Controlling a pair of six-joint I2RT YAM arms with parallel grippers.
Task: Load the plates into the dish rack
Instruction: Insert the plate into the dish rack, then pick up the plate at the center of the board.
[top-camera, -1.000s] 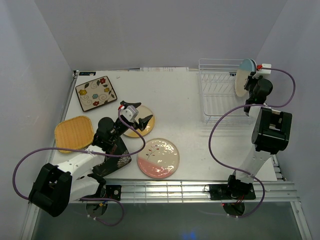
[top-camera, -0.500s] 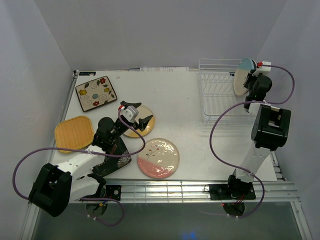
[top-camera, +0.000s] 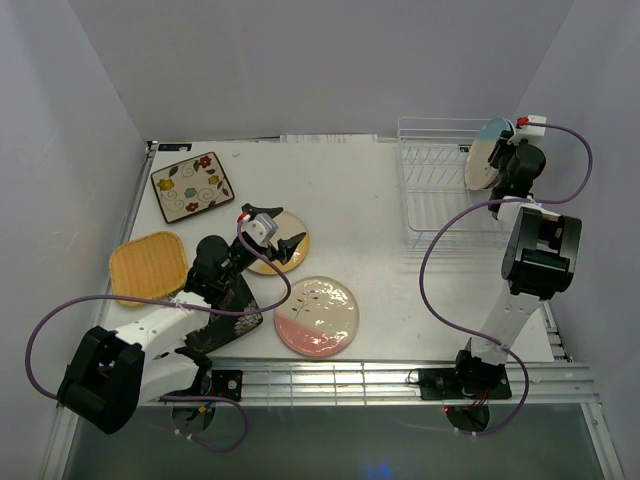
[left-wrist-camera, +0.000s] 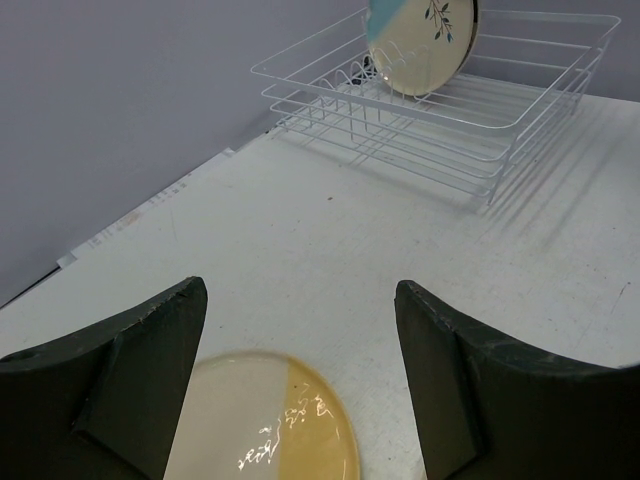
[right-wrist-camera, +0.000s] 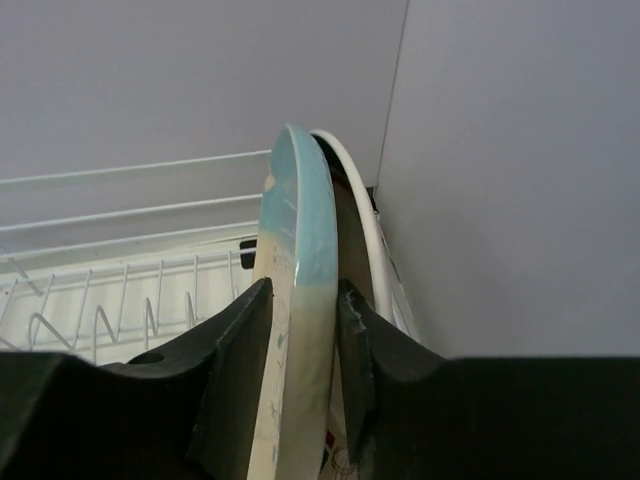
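Close to us, our left gripper (left-wrist-camera: 300, 295) hangs wide apart over the yellow plate (left-wrist-camera: 268, 425). Far back, our right gripper (right-wrist-camera: 303, 290) has pushed the blue plate (right-wrist-camera: 295, 190) deeper into the dish rack (top-camera: 435, 190) — it looks nearly parked, but we cannot tell if the fingers (right-wrist-camera: 235, 350) squeeze it or just sit beside it. It stands on edge, blue half up, face looking left, running front to back.

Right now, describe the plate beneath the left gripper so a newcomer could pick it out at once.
On the left half of the white table, find the open left gripper. The round plate beneath its fingers is the one. Its yellow half sets it apart: the other round plate there is half pink, and its other neighbours are square plates.
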